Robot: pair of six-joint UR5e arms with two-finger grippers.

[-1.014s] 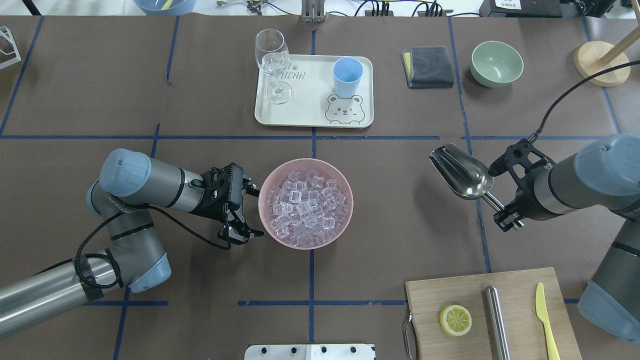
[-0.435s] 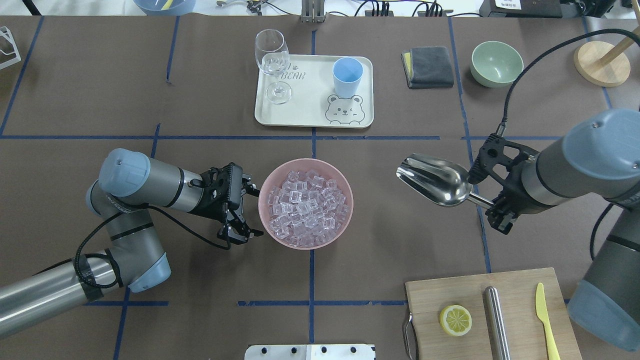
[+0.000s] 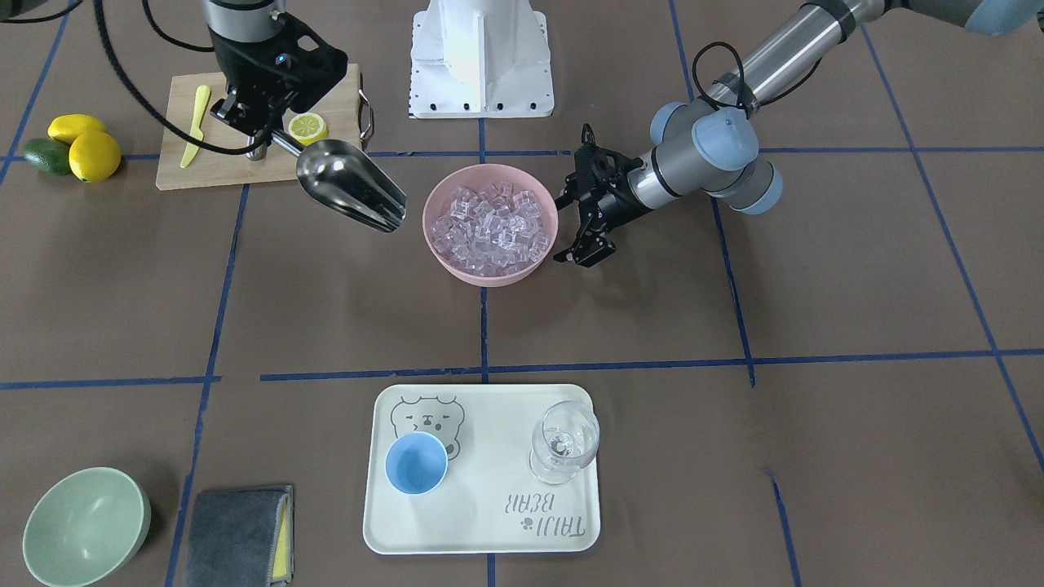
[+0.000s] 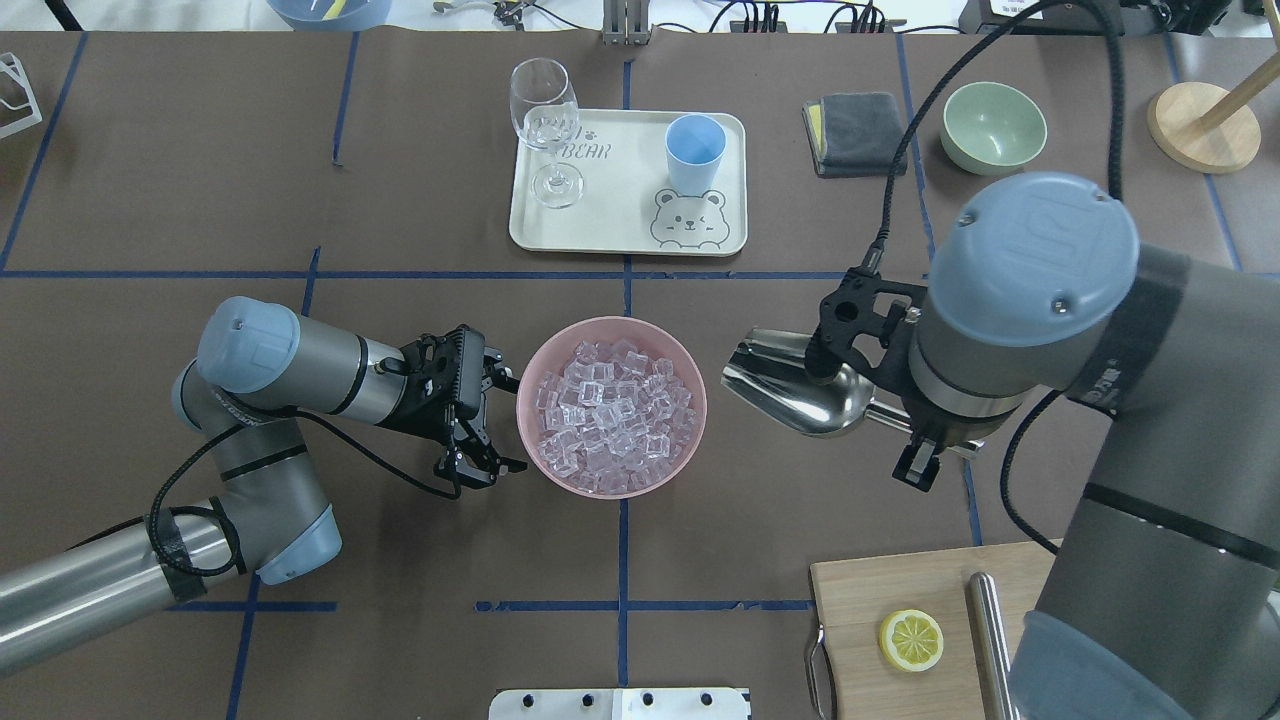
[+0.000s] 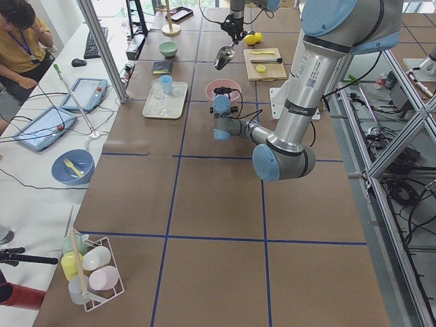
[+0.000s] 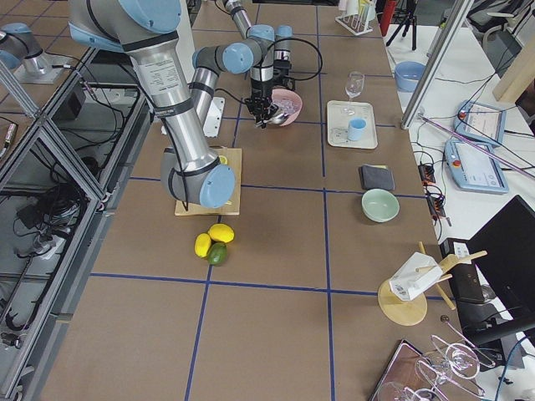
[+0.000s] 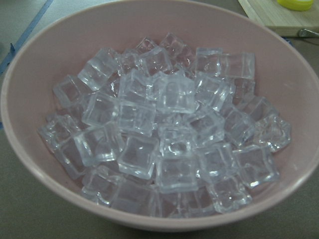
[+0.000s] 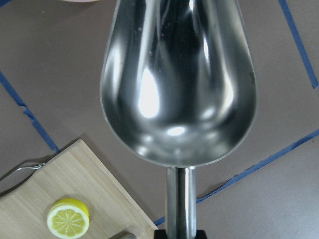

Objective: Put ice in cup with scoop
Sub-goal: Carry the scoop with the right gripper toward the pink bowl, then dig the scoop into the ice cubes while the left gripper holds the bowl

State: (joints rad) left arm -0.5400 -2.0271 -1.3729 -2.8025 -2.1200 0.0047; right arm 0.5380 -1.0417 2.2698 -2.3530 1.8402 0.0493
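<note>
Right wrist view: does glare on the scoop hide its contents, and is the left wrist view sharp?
Right wrist view: bright highlights streak the scoop, but its trough reads clearly empty. Left wrist view: the ice shows distinct cube edges; the pink bowl looks slightly soft at its near rim.

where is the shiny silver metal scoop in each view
Front-facing: shiny silver metal scoop upper left, left of the round pink bowl.
Overhead: right of centre, right of that bowl.
Exterior left: top centre, small, above the bowl.
Exterior right: top centre, tiny, against the bowl.
Left wrist: not in it.
Right wrist: fills the centre.
Shared landmark: the pink bowl.
</note>
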